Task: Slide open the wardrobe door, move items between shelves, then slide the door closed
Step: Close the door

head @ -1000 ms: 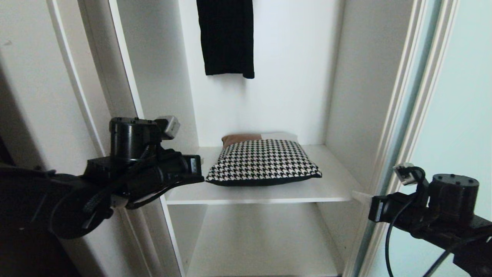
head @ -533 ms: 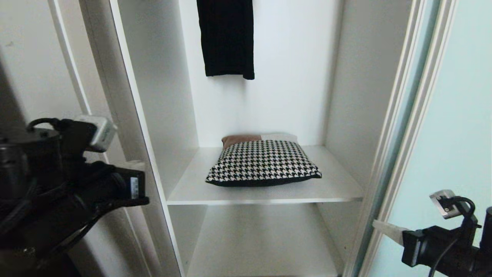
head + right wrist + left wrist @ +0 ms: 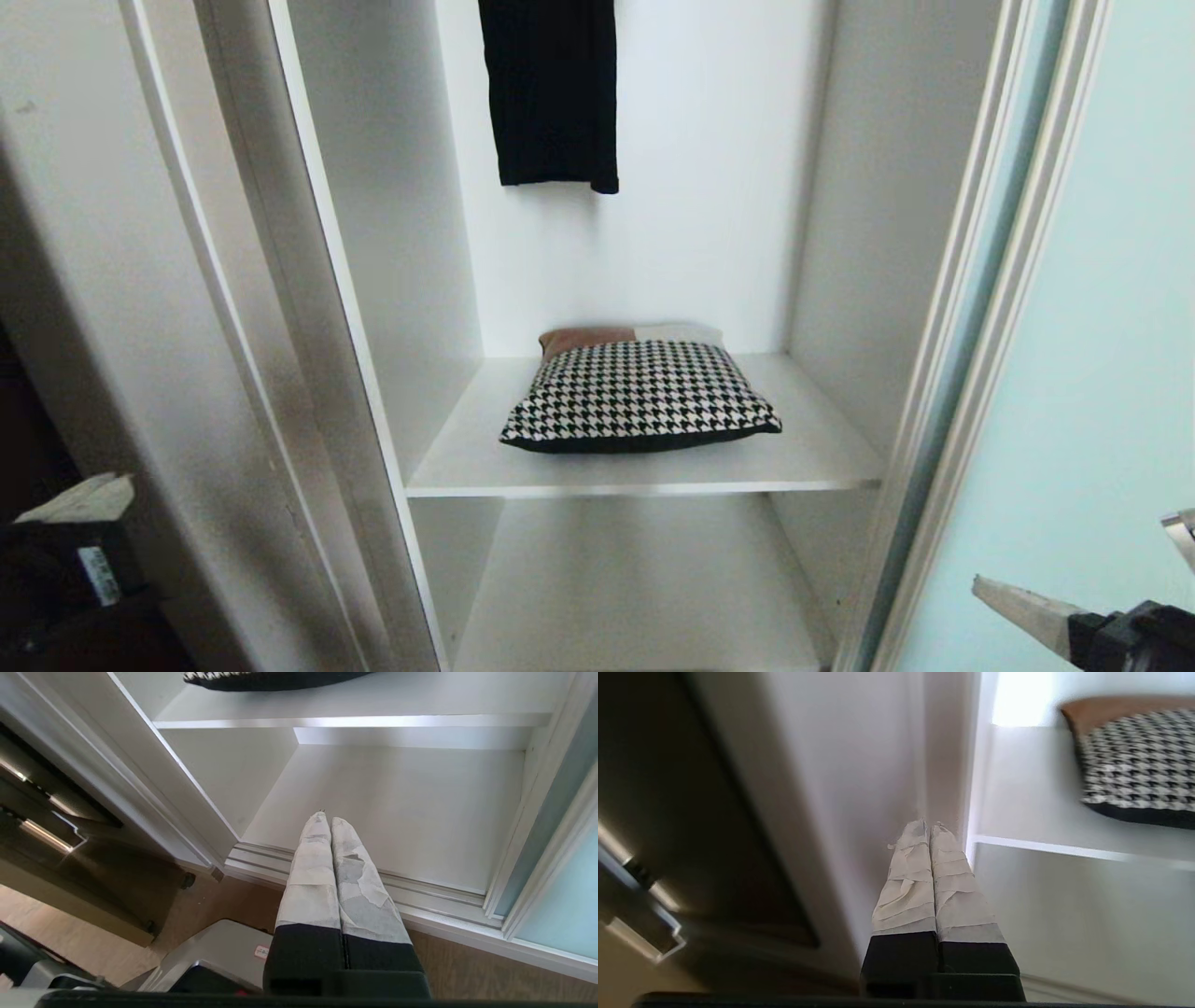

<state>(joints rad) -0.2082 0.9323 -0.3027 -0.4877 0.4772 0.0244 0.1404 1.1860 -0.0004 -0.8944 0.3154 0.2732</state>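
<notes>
Left end effector point(image 3: 79, 499) sits low beside the wardrobe post, fingers pressed together, empty. The houndstooth bundle point(image 3: 640, 395) lies on the middle shelf point(image 3: 467, 462). Right end effector point(image 3: 1022, 602), also closed and empty, hovers near the sliding door point(image 3: 1111, 373); swinging it could strike the glass.
</notes>
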